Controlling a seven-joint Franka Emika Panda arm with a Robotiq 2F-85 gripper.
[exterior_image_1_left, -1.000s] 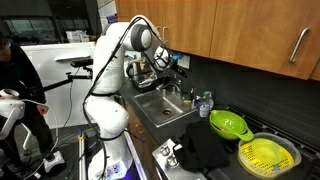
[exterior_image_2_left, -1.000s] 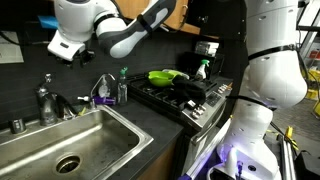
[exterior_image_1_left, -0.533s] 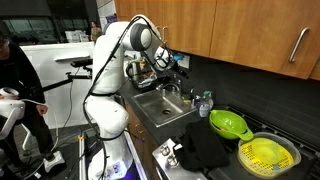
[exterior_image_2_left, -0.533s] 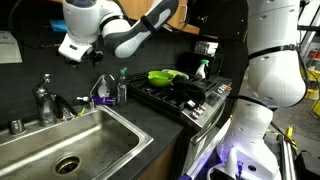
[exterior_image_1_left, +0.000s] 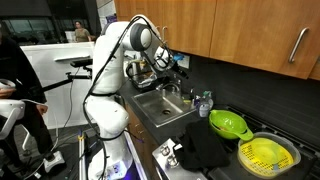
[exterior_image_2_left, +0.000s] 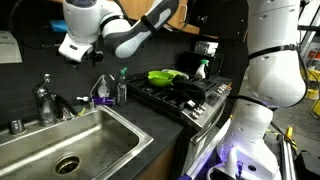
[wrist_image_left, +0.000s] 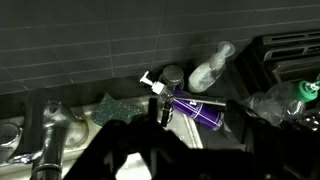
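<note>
While the pincer (wrist_image_left: 195, 150) hangs open and empty, the label on the purple bottle (wrist_image_left: 197, 109) is unreadable.

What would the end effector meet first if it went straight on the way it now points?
Most likely the purple bottle behind the sink: it sits mid-frame in the wrist view, straight ahead. Depth is hard to judge.

The sink basin (exterior_image_2_left: 100, 135) is bare and open from above, the widest free room. Along the surface's back edge a faucet (exterior_image_2_left: 44, 100), a purple bottle (wrist_image_left: 195, 110) and a clear bottle (wrist_image_left: 210, 68) stand close together, leaving only narrow gaps. Beside the sink, a black cloth (exterior_image_2_left: 197, 92) and a green colander (exterior_image_2_left: 163, 76) crowd the stove (exterior_image_2_left: 158, 96). Wall cabinets (exterior_image_1_left: 250, 35) close off the space overhead.
</note>
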